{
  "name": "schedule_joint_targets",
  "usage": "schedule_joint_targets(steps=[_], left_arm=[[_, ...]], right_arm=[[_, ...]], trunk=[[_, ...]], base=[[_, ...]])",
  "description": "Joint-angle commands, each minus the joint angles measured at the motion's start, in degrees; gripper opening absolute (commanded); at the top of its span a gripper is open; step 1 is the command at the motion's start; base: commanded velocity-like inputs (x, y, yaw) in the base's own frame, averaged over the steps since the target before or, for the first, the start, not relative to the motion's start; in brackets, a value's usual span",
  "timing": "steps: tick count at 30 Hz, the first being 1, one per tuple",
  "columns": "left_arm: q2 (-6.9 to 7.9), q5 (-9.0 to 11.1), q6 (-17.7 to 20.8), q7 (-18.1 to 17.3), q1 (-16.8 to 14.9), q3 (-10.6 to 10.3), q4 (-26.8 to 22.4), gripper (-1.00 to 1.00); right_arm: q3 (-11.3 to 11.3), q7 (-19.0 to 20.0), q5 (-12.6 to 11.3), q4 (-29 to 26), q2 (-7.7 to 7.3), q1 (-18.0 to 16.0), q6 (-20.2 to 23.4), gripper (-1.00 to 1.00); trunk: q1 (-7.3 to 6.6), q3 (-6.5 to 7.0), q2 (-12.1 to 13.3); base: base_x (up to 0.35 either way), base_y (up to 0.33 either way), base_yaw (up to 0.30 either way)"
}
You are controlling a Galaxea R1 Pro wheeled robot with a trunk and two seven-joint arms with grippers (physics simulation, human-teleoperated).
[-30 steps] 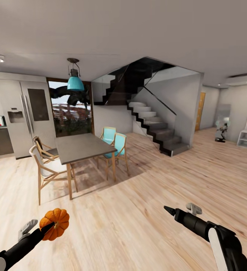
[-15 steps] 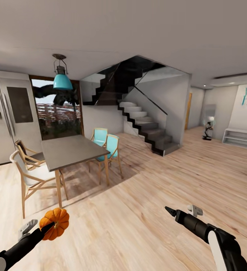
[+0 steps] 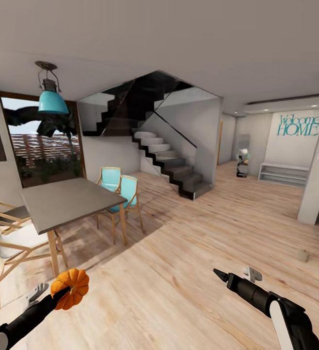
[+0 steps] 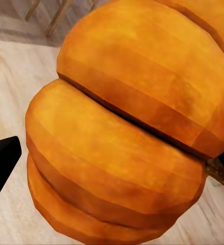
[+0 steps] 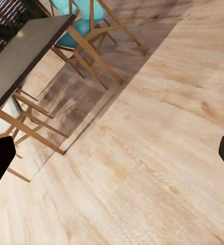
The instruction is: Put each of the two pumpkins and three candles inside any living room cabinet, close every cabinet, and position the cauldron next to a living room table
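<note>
Carrying a pumpkin (image 3: 71, 288) clamped in our left gripper (image 3: 62, 293), right gripper (image 3: 219, 275) apparently spread and empty, we should turn gently until the cabinet appears.

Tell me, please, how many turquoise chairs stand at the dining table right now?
2: both turquoise chairs stand side by side on the dining table's far side, one behind, one nearer the stairs. The wooden chairs at its near-left side are not turquoise; others may be hidden.
</note>
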Motion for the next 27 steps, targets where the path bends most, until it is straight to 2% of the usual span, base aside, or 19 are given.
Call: schedule_joint_targets(steps=[1, 6, 9, 13, 22, 27], left_arm=[[-0.02, 0.76, 0.48, -0.09, -0.04, 0.11, -0.03, -1.0], [-0.61, 0.69, 0.07, -0.07, -0.04, 0.08, -0.08, -1.0], [-0.87, 0.67, -0.03, -0.06, -0.04, 0.03, -0.1, -1.0], [-0.96, 0.67, -0.19, -0.01, -0.04, 0.0, -0.11, -1.0], [-1.62, 0.67, -1.93, -0.05, -0.04, -0.01, -0.11, -1.0], [-1.66, 0.59, -1.99, 0.01, -0.04, -0.05, -0.11, -1.0]], right_arm=[[-0.11, 0.12, -0.2, -0.02, 0.03, -0.07, 0.42, 1.0], [-0.38, 0.13, -0.22, 0.62, -0.04, -0.07, 0.37, 1.0], [-1.93, 0.17, -0.19, 1.05, -0.06, -0.07, 0.34, 1.0], [-2.63, 0.17, -0.18, 1.58, -0.06, -0.07, 0.33, 1.0], [-3.14, 0.14, -0.24, 2.05, -0.37, -0.07, 0.33, 1.0], [-6.31, 0.19, -0.23, 2.84, -0.27, -0.07, 0.33, 1.0]], trunk=[[0.02, -0.08, -0.06], [0.02, -0.08, -0.06], [0.02, -0.08, -0.06], [0.02, -0.08, -0.06], [0.02, -0.08, -0.06], [0.02, -0.03, -0.06]], base=[[0.16, 0.269, -0.293], [0.201, 0.239, -0.293], [0.232, 0.215, -0.293], [0.236, 0.196, -0.293], [0.161, 0.059, -0.293], [0.025, 0.003, -0.293]])
